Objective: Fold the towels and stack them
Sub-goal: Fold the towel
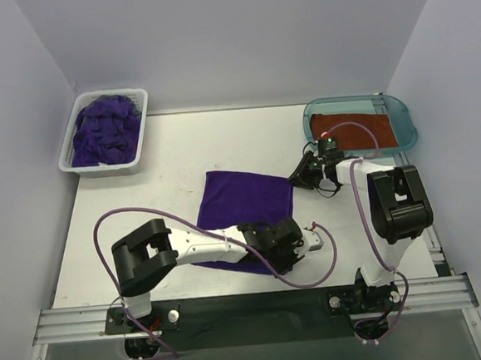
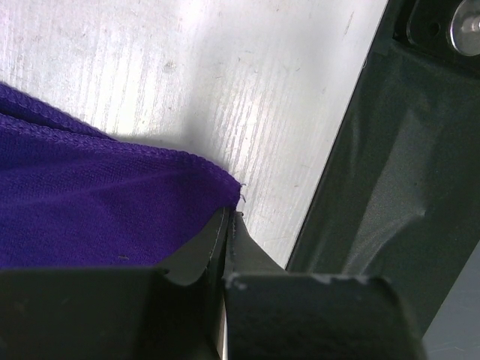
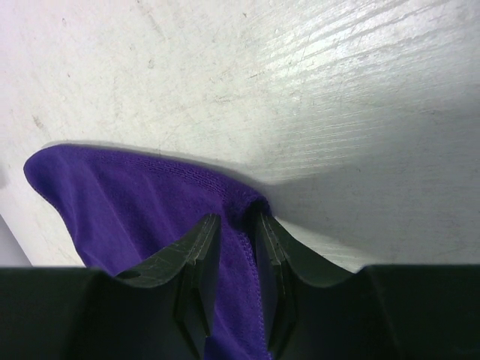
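My left pincer (image 2: 231, 219) pinches the lower-right corner of the purple towel (image 1: 246, 200), my right pincer (image 3: 234, 225) is part open around its upper-right corner; the cloth lies frame-left.

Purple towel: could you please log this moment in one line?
left gripper: shut on purple towel; right gripper: part open at purple towel; orange towel: in tray

The purple towel (image 3: 112, 195) is soft matt cloth (a stitched hem along its edge) — the white table (image 3: 337, 90) looks scuffed, faintly glossy.
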Action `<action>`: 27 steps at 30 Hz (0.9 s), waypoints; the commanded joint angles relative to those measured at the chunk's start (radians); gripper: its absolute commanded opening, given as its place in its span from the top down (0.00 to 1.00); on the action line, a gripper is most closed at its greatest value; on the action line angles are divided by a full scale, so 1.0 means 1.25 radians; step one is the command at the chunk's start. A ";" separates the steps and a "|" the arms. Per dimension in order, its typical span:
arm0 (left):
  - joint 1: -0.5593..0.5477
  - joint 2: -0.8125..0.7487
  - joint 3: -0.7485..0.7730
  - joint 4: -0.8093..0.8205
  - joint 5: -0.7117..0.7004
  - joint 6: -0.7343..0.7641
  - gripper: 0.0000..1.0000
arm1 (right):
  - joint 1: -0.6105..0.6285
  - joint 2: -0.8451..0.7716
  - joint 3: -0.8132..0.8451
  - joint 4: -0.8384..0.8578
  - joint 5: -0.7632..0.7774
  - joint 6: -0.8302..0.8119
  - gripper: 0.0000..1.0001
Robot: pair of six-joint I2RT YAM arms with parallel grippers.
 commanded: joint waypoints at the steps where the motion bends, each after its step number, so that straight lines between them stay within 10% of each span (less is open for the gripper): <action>1: -0.002 -0.023 0.015 -0.017 0.009 0.001 0.94 | -0.007 -0.005 -0.010 0.020 -0.016 0.016 0.73; 8: -0.013 -0.035 0.030 -0.015 -0.100 -0.058 0.53 | -0.009 -0.007 -0.024 0.039 -0.025 0.026 0.73; 27: -0.057 0.014 0.097 -0.042 -0.200 -0.076 0.46 | -0.020 -0.003 -0.041 0.068 -0.042 0.051 0.73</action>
